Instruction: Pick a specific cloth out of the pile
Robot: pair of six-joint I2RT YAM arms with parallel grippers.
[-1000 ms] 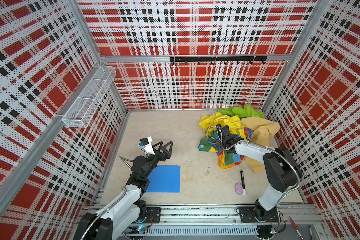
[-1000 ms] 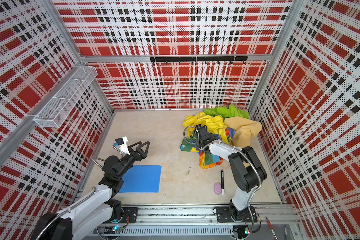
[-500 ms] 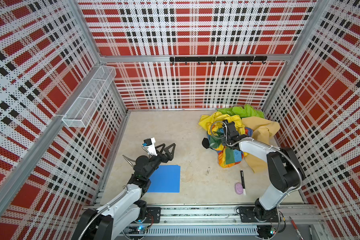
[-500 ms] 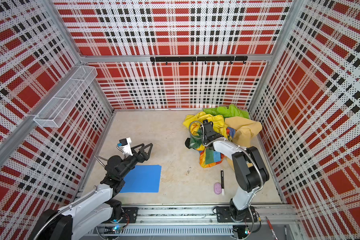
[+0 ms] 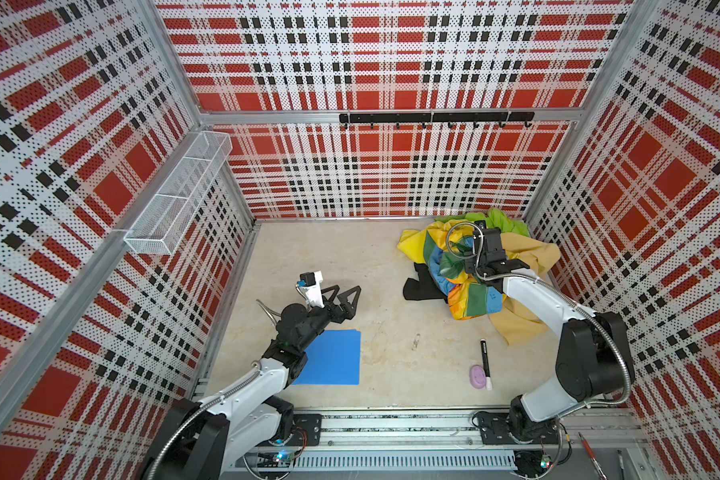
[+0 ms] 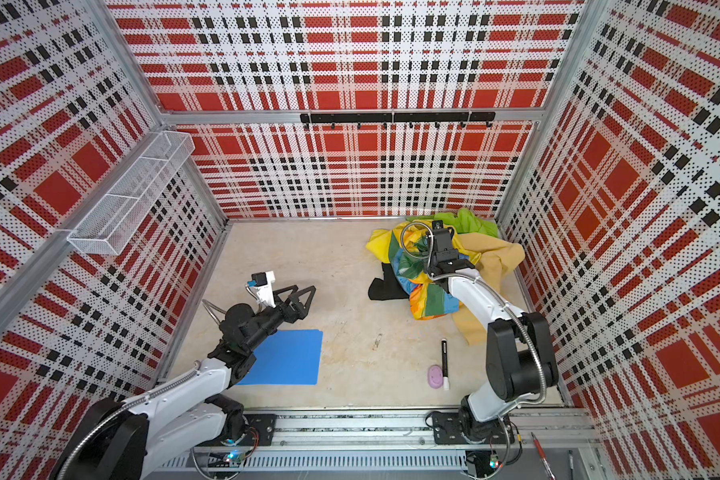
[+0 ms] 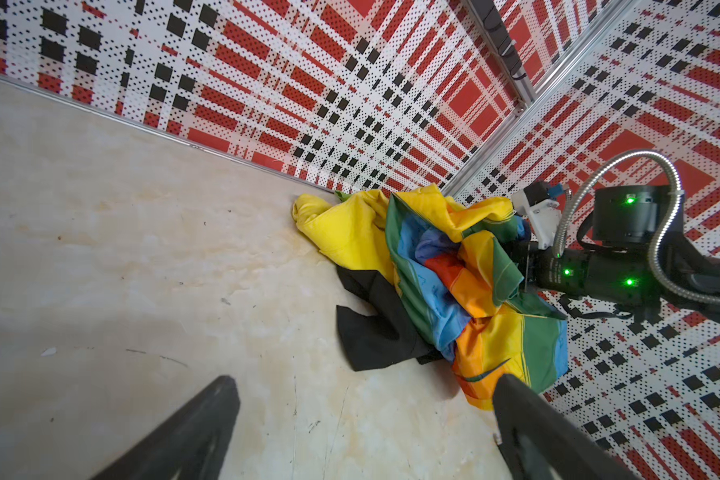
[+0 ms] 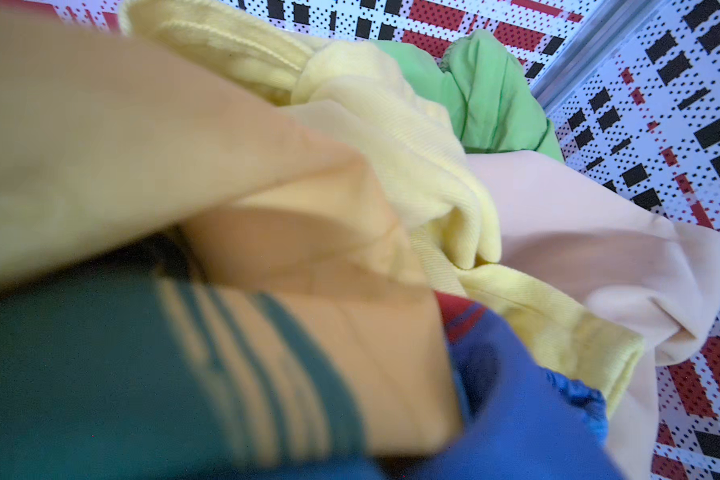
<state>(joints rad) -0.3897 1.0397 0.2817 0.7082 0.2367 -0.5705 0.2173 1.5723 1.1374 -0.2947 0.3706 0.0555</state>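
Black cloth (image 5: 422, 286) poking left from under pile (image 5: 524, 259), right gripper (image 7: 518, 266) jaws clenched, seemingly on rainbow cloth (image 5: 474, 299), left gripper (image 5: 347, 289) jaws spread wide.

The right gripper (image 5: 465, 261) pushed from the left fringe of the pile (image 5: 528, 257) deeper toward its middle and clamped onto the rainbow-patched cloth (image 5: 474, 297), which bunched up against it instead of lying flat. With that cloth dragged back, a flap of the black cloth (image 5: 422, 286) (image 6: 385, 289) came into sight (hidden a second before) at the pile's left edge. The left gripper (image 5: 347, 287) crept slightly toward the pile.
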